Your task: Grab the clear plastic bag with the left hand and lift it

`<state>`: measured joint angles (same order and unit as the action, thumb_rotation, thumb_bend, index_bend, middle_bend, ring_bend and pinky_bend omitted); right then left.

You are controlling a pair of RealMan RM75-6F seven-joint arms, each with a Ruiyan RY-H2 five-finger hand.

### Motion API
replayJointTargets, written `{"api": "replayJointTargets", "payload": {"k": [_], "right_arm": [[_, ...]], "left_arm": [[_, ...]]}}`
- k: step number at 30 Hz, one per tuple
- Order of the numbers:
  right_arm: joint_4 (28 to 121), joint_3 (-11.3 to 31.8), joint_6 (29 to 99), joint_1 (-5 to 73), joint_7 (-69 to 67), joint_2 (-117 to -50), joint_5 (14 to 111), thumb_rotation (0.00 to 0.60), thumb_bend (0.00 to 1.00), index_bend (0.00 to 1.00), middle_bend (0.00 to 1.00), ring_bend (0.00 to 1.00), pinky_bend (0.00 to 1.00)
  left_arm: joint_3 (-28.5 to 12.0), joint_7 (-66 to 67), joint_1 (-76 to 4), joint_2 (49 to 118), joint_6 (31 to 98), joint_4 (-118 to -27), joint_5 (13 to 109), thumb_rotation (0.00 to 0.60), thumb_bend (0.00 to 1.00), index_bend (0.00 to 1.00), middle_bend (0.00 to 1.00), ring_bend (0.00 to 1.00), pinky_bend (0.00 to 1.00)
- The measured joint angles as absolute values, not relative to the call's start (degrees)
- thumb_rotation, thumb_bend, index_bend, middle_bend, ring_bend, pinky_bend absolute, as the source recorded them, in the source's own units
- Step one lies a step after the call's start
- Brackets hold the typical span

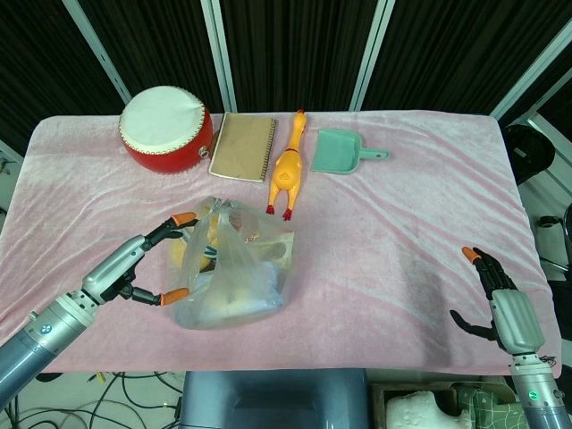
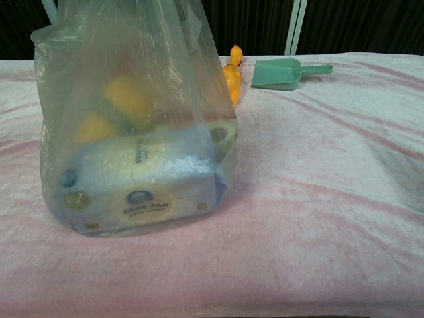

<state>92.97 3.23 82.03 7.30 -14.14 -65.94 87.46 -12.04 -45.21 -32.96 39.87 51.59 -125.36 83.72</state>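
Non-task stuff I can see: pink cloth (image 1: 402, 223) covers the table. Along the far edge, left to right: red drum (image 1: 166, 130) with a white head, tan spiral notebook (image 1: 242, 147) just beside it, yellow rubber chicken (image 1: 288, 166) lying lengthwise with its head pointing away from me, then a green dustpan (image 1: 341, 151), handle pointing right. From the chest cam I only get the chicken, partly hidden, and the dustpan. Black curtains (image 1: 295, 45) behind the table, cables (image 1: 125, 393) on the floor below the near edge.
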Motion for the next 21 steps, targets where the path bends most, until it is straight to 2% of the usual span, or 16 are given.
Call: {"api": "replayJointTargets", "payload": {"k": [21], "right_arm": [[93.09, 3.24, 82.19, 7.17, -14.28, -65.88, 87.39, 0.6, 0.19, 0.0, 0.0, 0.0, 0.17]], "left_arm": [[-12.81, -46.35, -34.56, 40.66, 50.62, -125.24, 82.32, 0.6, 0.25, 0.04, 0.1, 0.05, 0.13]]}}
